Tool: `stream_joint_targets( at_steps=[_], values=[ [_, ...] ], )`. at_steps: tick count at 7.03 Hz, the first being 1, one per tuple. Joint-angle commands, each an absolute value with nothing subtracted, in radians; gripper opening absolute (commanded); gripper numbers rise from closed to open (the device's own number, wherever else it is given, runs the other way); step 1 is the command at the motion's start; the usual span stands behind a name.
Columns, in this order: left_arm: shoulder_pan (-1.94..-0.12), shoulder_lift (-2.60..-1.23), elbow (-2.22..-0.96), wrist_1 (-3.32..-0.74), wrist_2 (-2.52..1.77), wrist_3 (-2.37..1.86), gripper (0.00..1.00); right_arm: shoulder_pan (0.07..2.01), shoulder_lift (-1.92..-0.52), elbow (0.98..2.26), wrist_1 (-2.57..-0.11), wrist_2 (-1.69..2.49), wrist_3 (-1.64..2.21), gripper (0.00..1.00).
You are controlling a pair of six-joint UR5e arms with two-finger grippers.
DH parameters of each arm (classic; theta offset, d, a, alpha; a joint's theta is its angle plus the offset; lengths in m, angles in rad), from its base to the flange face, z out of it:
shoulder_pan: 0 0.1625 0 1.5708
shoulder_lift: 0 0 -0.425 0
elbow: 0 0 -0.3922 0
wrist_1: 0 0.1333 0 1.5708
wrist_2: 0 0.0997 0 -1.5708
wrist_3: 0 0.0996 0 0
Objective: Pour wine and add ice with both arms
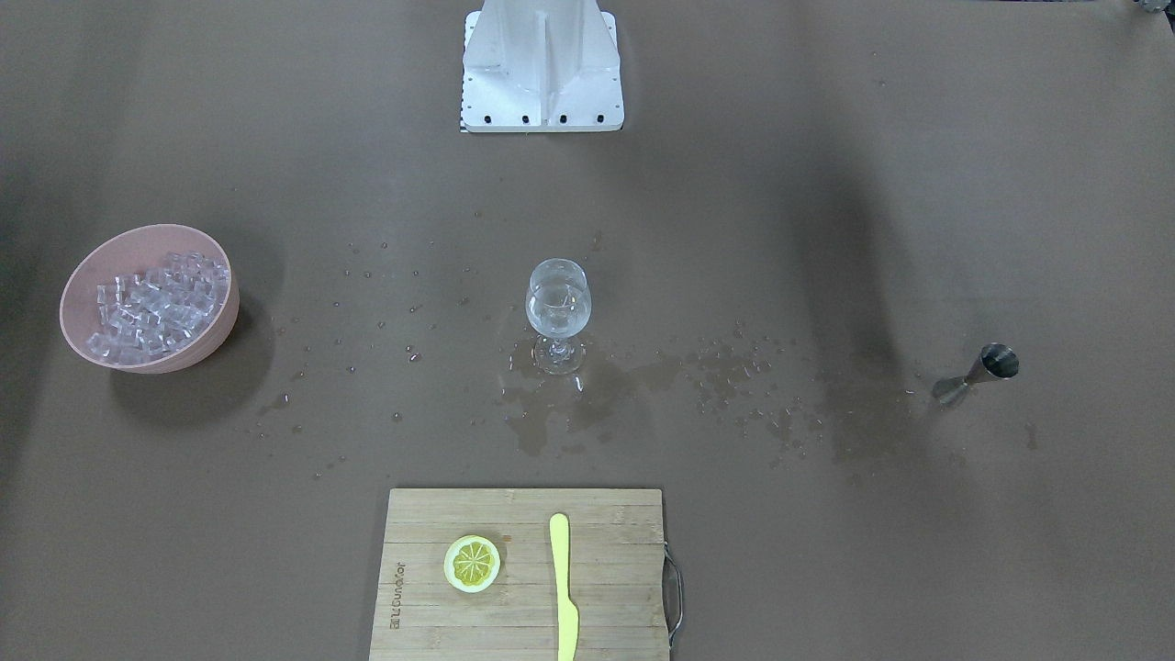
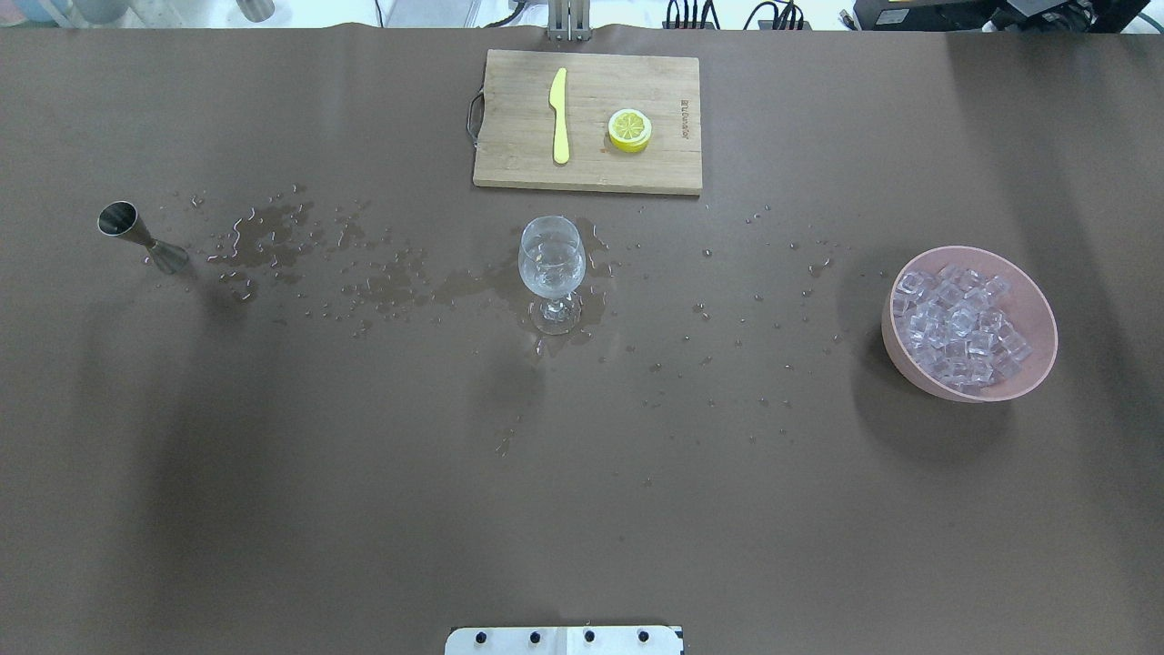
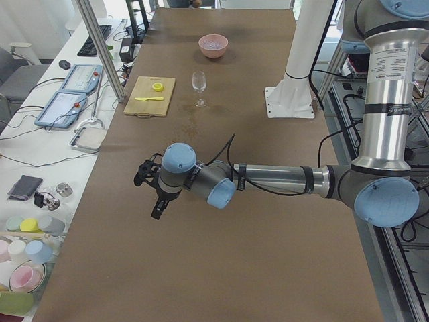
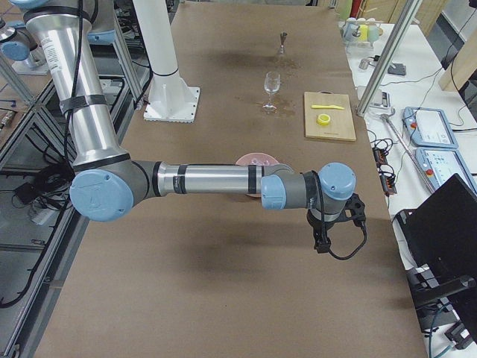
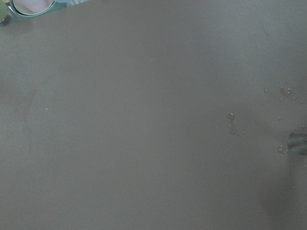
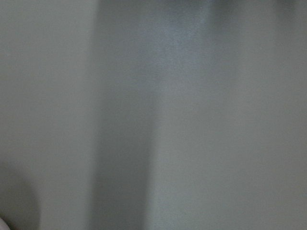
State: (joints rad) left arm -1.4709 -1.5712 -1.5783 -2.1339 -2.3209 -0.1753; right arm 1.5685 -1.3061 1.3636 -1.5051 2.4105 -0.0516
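A wine glass (image 1: 558, 308) stands upright at the table's middle with a little clear wine in its bowl; it also shows in the overhead view (image 2: 550, 268). The ice (image 1: 156, 308) fills a pink bowl (image 1: 92, 266) on the robot's right side, seen overhead as well (image 2: 959, 327). A steel jigger (image 2: 136, 235) stands far to the robot's left. My left gripper (image 3: 157, 211) shows only in the exterior left view, above bare table. My right gripper (image 4: 322, 242) shows only in the exterior right view, near the bowl. I cannot tell whether either is open or shut.
A wooden cutting board (image 2: 518, 164) with a lemon slice (image 2: 629, 129) and a yellow knife (image 2: 559, 114) lies beyond the glass. Spilled drops and wet patches (image 2: 273, 227) spread around the glass. The white pedestal (image 1: 542, 69) stands at the robot's side.
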Motion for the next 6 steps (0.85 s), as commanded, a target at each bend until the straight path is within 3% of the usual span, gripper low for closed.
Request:
stream_joint_targets(
  at_steps=[1, 6],
  values=[
    [-1.381, -1.569, -1.574, -2.355, -2.312, -0.255, 0.98, 1.543, -1.305, 1.368, -1.505, 2.424, -0.049, 1.00],
    [-1.255, -1.592, -1.540, -2.712, -2.171, -0.584, 0.98, 1.517, -1.305, 1.362, -1.506, 2.425, -0.051, 1.00]
  ],
)
